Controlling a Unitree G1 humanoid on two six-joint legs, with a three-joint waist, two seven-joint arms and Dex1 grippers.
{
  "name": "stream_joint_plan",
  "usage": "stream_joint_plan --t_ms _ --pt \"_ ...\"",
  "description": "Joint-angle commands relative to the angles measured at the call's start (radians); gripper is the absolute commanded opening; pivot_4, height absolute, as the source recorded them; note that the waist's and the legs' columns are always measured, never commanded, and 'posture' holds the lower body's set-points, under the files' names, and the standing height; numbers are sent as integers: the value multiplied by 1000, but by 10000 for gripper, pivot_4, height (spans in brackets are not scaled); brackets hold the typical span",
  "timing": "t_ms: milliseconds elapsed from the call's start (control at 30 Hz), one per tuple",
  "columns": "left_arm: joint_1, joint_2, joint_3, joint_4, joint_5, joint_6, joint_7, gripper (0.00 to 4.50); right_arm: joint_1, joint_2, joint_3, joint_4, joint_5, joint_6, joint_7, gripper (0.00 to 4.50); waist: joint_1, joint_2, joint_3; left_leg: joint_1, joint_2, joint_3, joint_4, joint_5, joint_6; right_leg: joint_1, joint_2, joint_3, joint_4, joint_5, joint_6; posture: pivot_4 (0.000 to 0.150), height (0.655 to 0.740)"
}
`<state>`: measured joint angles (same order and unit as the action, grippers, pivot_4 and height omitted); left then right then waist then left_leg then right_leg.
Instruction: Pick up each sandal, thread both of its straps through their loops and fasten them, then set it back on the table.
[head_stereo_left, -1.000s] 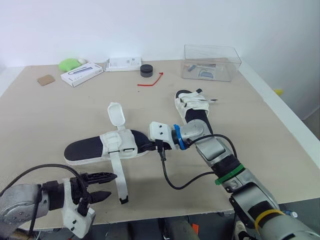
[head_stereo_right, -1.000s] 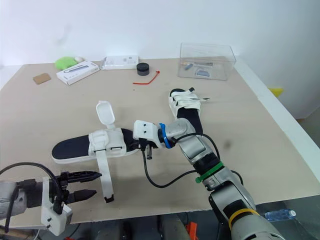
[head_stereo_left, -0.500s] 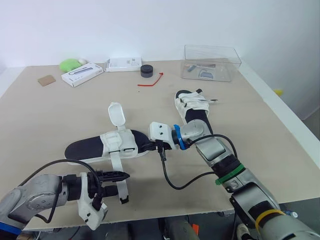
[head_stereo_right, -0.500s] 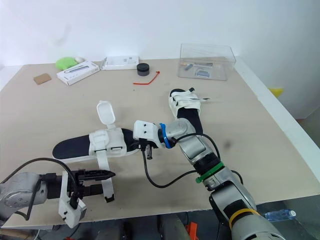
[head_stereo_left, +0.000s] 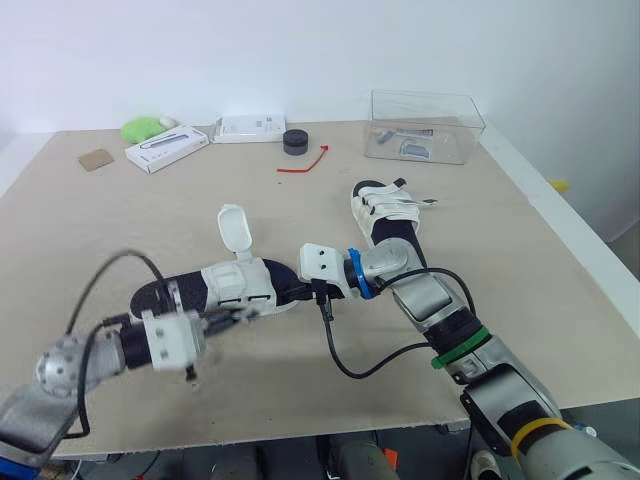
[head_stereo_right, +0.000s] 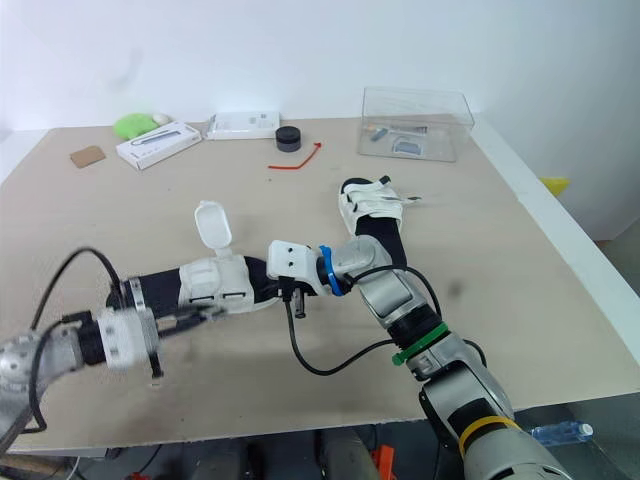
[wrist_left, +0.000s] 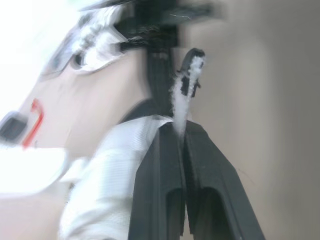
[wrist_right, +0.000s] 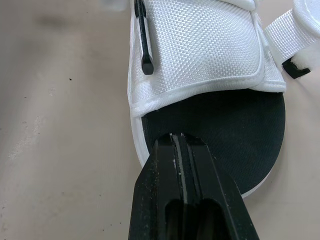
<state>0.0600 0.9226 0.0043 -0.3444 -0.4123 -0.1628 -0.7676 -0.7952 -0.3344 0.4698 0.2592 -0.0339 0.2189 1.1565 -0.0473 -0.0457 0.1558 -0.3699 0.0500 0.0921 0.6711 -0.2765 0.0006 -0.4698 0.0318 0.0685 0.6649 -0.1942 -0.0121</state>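
Note:
The near sandal (head_stereo_left: 225, 290), black sole with white straps, lies on the table in front of me, and one strap flap (head_stereo_left: 232, 228) stands up behind it. My left gripper (head_stereo_left: 220, 318) is shut on its long white strap (wrist_left: 181, 100), held off the table just in front of the sandal; the strap's black tip (wrist_left: 192, 62) sticks out past the fingers. My right gripper (wrist_right: 179, 137) is shut, its tips resting on the rim of that sandal's black insole (wrist_right: 235, 125). The second sandal (head_stereo_left: 385, 212) lies farther back to the right, straps closed over it.
A clear plastic box (head_stereo_left: 425, 125) stands at the back right. Along the back edge lie a black round puck (head_stereo_left: 295, 141), a red cord (head_stereo_left: 305, 162), two white boxes (head_stereo_left: 165, 148) (head_stereo_left: 248, 127), a green item (head_stereo_left: 140, 127) and a brown pad (head_stereo_left: 96, 159).
My left gripper moved in from the table's front edge, shut on the long strap and lifted it toward the sandal. The right arm stayed where it was.

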Motion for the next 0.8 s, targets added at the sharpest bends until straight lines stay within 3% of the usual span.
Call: stream_joint_plan --t_ms 33,100,200,467,800 --pt "-59 -20 86 -37 -320 315 32 387 -11 -10 10 19 -21 1 12 0 0 0 0 0 0 -1 0 0 0 0 0 0 0 0 0 1500 7261" --pt "-121 -38 131 -21 -525 489 65 387 -12 -10 10 21 -21 -1 13 0 0 0 0 0 0 -1 0 0 0 0 0 0 0 0 0 1500 7261" --pt "-202 -66 176 41 -666 646 91 387 -15 -10 10 25 -22 -5 14 0 0 -1 0 -1 -1 -2 1 0 -1 0 1 0 0 0 1 1500 7261" --pt "-364 -180 195 195 -738 849 111 387 -18 -10 5 27 -25 -6 12 0 0 -2 0 -1 -4 -4 1 1 -2 1 2 2 1 0 1 1500 7261" --pt "-409 -268 256 337 -690 908 108 387 -4 -24 2 1 -25 8 12 0 0 -2 0 -2 -4 -7 1 4 -6 1 2 2 1 0 1 1500 7261"
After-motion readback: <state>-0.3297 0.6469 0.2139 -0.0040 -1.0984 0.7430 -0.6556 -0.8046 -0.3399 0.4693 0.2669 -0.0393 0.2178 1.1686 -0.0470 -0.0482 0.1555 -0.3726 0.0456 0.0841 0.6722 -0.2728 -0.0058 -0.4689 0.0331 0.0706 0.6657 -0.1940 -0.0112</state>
